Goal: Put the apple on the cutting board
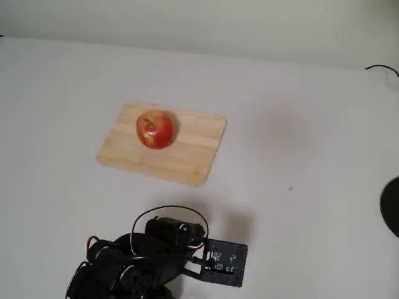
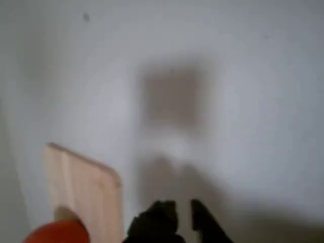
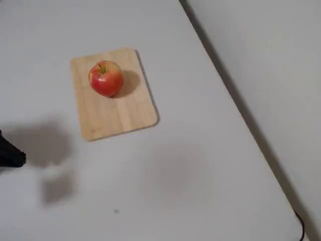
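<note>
The arm (image 1: pixel 143 261) sits folded low at six o'clock in a fixed view; its hand (image 2: pixel 183 215) hangs empty, fingertips nearly together.

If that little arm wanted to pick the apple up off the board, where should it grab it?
Probably around the apple's widest middle, coming down from above with one jaw on each side. It sits upright on the cutting board, stem up, with open board around it, so the rounded flanks are free. The short stem looks too small to grip.
</note>
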